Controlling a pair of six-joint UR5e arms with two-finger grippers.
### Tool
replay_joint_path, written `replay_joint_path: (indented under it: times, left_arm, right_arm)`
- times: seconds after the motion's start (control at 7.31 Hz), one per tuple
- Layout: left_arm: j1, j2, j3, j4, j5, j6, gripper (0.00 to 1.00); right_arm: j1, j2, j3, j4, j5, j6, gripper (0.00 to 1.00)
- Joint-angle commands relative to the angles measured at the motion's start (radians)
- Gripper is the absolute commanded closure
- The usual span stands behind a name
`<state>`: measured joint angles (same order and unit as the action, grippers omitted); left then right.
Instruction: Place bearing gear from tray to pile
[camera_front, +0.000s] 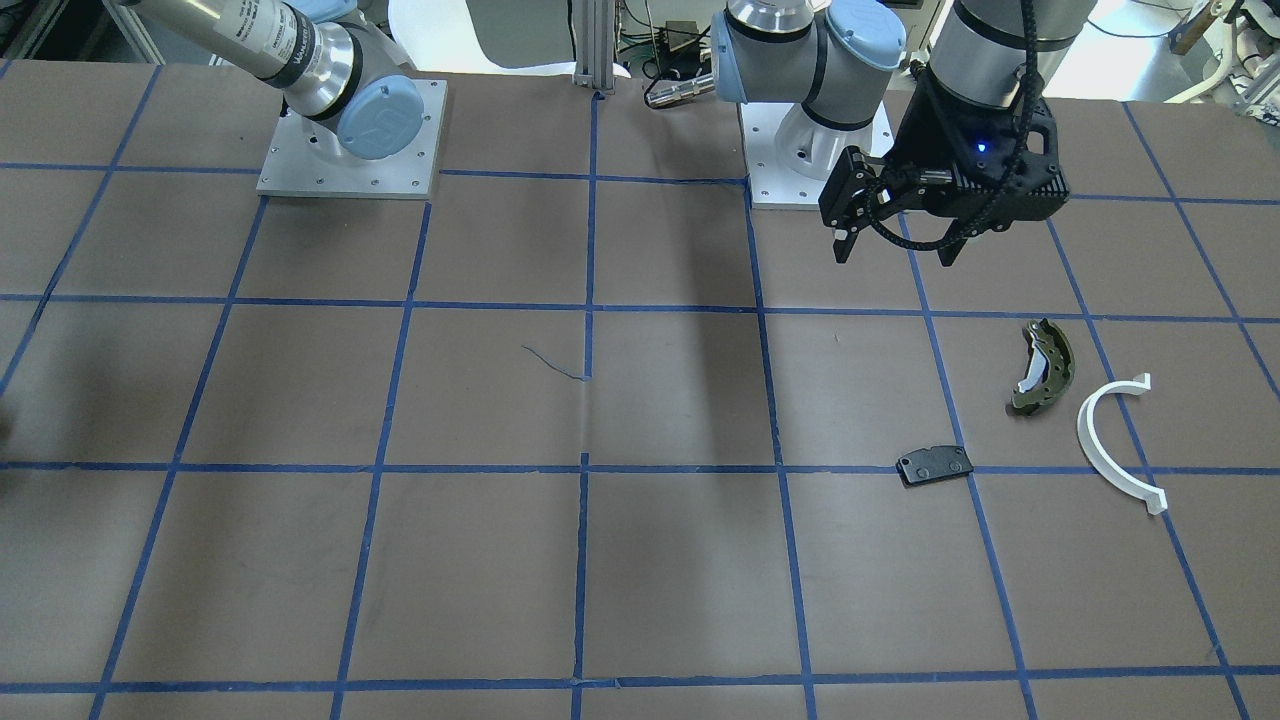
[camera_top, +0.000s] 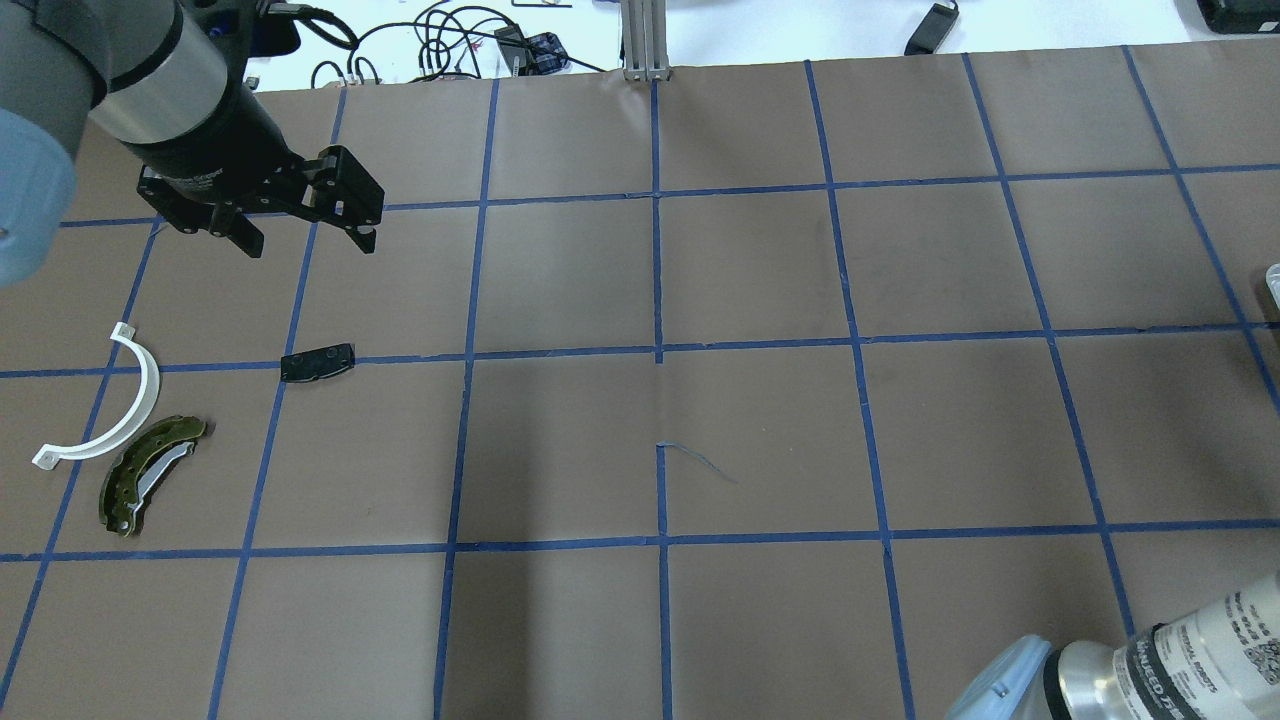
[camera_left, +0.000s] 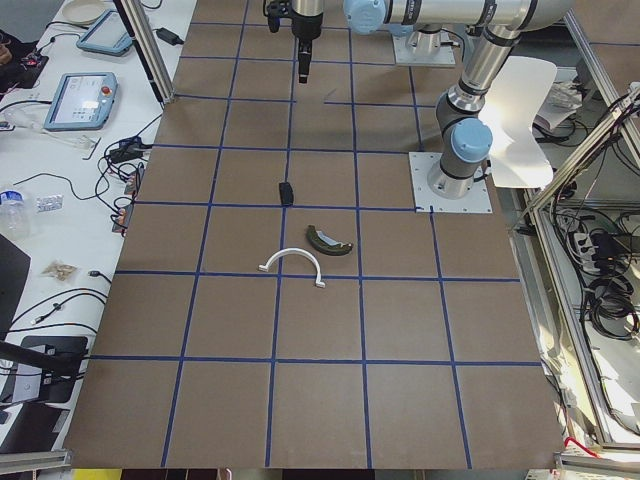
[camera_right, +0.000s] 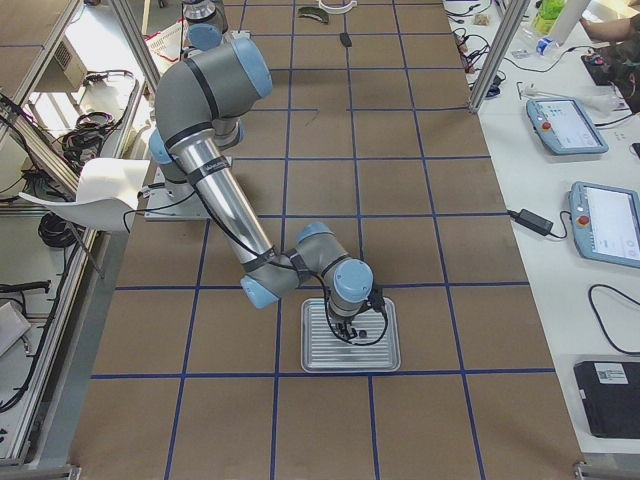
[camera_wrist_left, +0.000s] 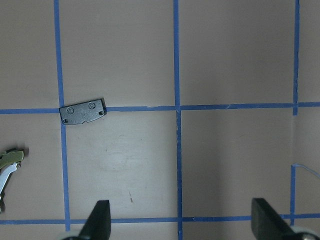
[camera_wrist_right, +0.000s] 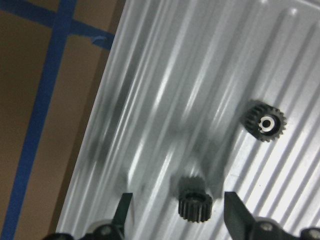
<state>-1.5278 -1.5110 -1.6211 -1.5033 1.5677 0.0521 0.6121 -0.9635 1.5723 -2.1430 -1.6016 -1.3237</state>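
Two small black bearing gears lie on the ribbed metal tray (camera_wrist_right: 165, 90). One gear (camera_wrist_right: 195, 204) sits between the fingers of my open right gripper (camera_wrist_right: 177, 200), nearer the right finger and touching neither. The other gear (camera_wrist_right: 265, 121), with a silver bore, lies beyond and to the right. The pile is at the far end of the table: an olive brake shoe (camera_top: 150, 472), a white arc (camera_top: 135, 400) and a black plate (camera_top: 318, 362). Above the table, a little past the plate, my left gripper (camera_top: 310, 243) hangs open and empty.
The tray (camera_right: 385, 355) sits near the table's end on my right, under the right arm. Brown paper with blue tape lines (camera_front: 590, 300) covers the table. Side benches with tablets (camera_right: 565, 125) and cables flank it.
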Motion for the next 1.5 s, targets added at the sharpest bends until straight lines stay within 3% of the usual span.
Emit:
replay_joint_path:
  times: [0.0, 0.14, 0.41, 0.55, 0.96, 1.09, 1.37]
  left_arm:
    - [0.000, 0.000, 0.000, 0.000, 0.000, 0.000, 0.00]
    - [0.001, 0.000, 0.000, 0.000, 0.000, 0.000, 0.00]
    - [0.002, 0.000, 0.000, 0.000, 0.000, 0.000, 0.00]
    - [0.002, 0.000, 0.000, 0.000, 0.000, 0.000, 0.00]
    - [0.002, 0.000, 0.000, 0.000, 0.000, 0.000, 0.00]
    - [0.003, 0.000, 0.000, 0.000, 0.000, 0.000, 0.00]
    - [0.003, 0.002, 0.000, 0.000, 0.000, 0.000, 0.00]
  right_arm:
    - [0.000, 0.008, -0.001, 0.000, 0.000, 0.001, 0.45]
    - [0.000, 0.009, -0.002, 0.000, 0.000, 0.001, 0.51]
    - [0.000, 0.008, -0.006, 0.000, 0.000, 0.004, 0.88]
    - [0.000, 0.006, -0.008, 0.000, 0.000, 0.006, 1.00]
    - [0.000, -0.018, -0.006, 0.017, -0.009, 0.008, 1.00]
    - [0.009, -0.073, 0.005, 0.041, -0.006, 0.070, 1.00]
    - [0.041, -0.162, 0.005, 0.263, 0.028, 0.277, 1.00]
